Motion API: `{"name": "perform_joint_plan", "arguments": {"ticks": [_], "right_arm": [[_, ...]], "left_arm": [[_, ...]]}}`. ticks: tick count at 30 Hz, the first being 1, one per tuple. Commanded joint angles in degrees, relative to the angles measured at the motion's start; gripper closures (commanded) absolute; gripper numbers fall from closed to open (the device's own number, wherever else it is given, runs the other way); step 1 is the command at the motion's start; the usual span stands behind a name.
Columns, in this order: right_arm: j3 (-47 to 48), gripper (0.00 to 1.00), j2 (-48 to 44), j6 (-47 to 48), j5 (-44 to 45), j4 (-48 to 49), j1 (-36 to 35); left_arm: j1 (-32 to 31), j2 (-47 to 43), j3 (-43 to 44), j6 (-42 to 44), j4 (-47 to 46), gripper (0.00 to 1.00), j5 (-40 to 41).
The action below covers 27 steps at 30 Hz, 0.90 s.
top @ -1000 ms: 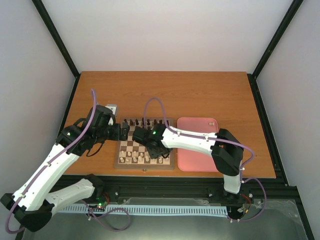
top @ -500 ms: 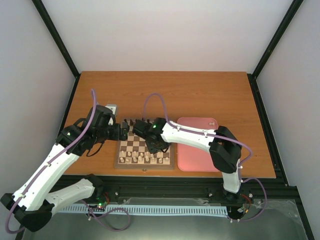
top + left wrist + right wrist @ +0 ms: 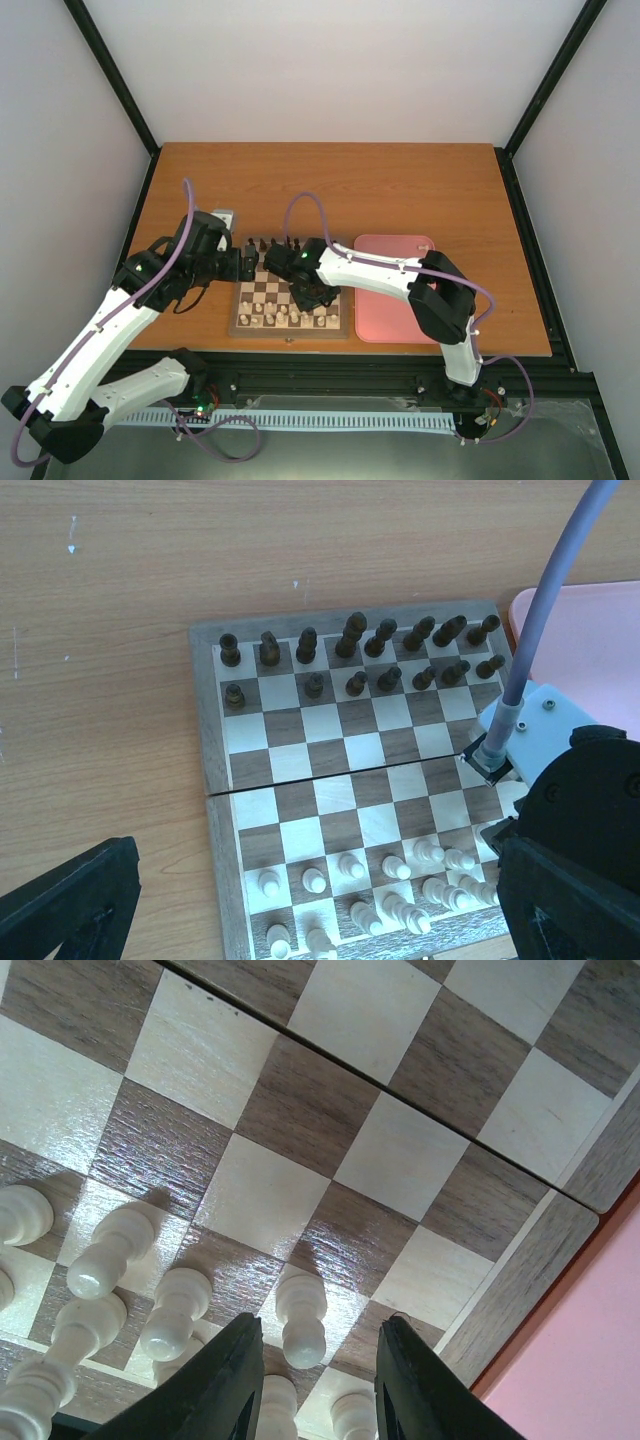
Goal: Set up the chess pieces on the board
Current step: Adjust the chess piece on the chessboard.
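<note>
The board [image 3: 236,308] lies between the arms, with dark chessmen [image 3: 380,650] along its far rows. The cream-white chess pieces [image 3: 400,865] crowd its two near rows. My right gripper [image 3: 315,1370] hangs low over the board's near right corner [image 3: 312,297]. It is open, and one white pawn [image 3: 300,1315] stands upright on its square between the fingers, with a gap on each side. More white pieces [image 3: 110,1250] stand to the pawn's left. My left gripper [image 3: 320,920] hovers over the board's left side [image 3: 250,262], open and empty.
A pink tray [image 3: 395,290] lies right of the board, its corner showing in the left wrist view [image 3: 580,620]. A small grey box [image 3: 225,215] sits behind the left arm. The right arm's wrist and lilac cable [image 3: 540,630] cross the board's right half.
The right arm has moved slightly left at the elbow, and its gripper has shifted a little over the near rows. The left arm has not moved.
</note>
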<state>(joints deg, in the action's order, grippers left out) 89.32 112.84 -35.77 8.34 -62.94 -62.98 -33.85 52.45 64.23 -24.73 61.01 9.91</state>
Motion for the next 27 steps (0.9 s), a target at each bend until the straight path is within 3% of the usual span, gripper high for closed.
{"name": "perform_joint_plan", "arguments": {"ticks": [1,27], "right_arm": [[0.18,0.67,1.24,0.29,0.14,0.46,0.05],[-2.82,0.68,-0.79,-2.42,0.48,-0.16,-0.03]], "left_arm": [[0.45,-0.52,0.04,-0.32,0.25,0.0,0.63],[0.45,-1.13,-0.68,-0.08,0.61,0.0,0.31]]}}
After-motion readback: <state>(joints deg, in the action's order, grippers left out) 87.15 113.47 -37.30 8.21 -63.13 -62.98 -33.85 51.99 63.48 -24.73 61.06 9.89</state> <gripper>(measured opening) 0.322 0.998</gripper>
